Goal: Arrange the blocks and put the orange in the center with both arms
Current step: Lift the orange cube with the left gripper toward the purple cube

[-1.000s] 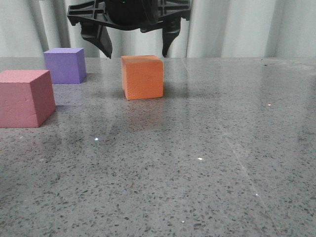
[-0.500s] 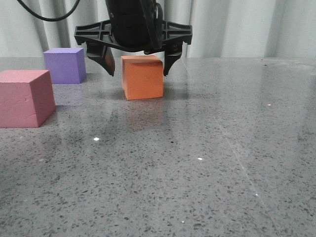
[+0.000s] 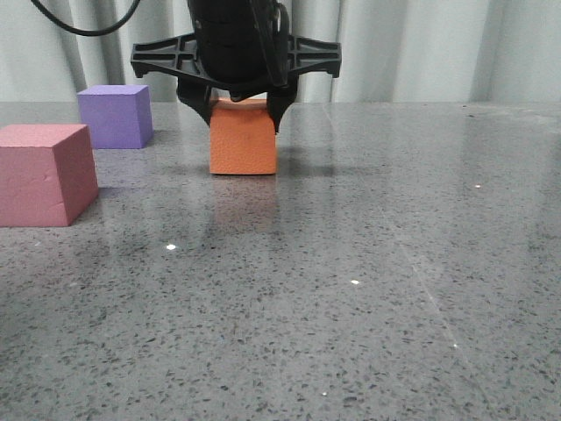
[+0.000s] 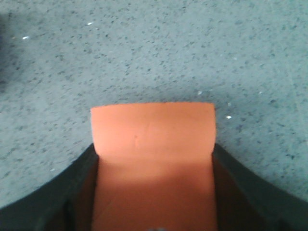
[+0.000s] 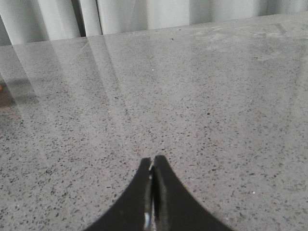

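The orange cube [image 3: 244, 145] stands on the grey table, toward the back, left of the middle. My left gripper [image 3: 238, 112] has come down over it from above and is shut on its two sides. In the left wrist view the orange cube [image 4: 154, 127] fills the gap between the dark fingers [image 4: 79, 192]. The purple cube [image 3: 114, 116] stands at the back left. The pinkish-red cube [image 3: 44, 175] stands nearer, at the left edge. My right gripper [image 5: 153, 161] is shut and empty over bare table; it does not show in the front view.
The speckled grey table [image 3: 368, 263] stretches to the right and front of the cubes. A pale curtain [image 3: 421, 48] hangs behind the table. A black cable [image 3: 79, 31] hangs at the upper left.
My left gripper came down around the orange cube and shut on it. The cube has shifted a little to the left and turned square to the camera.
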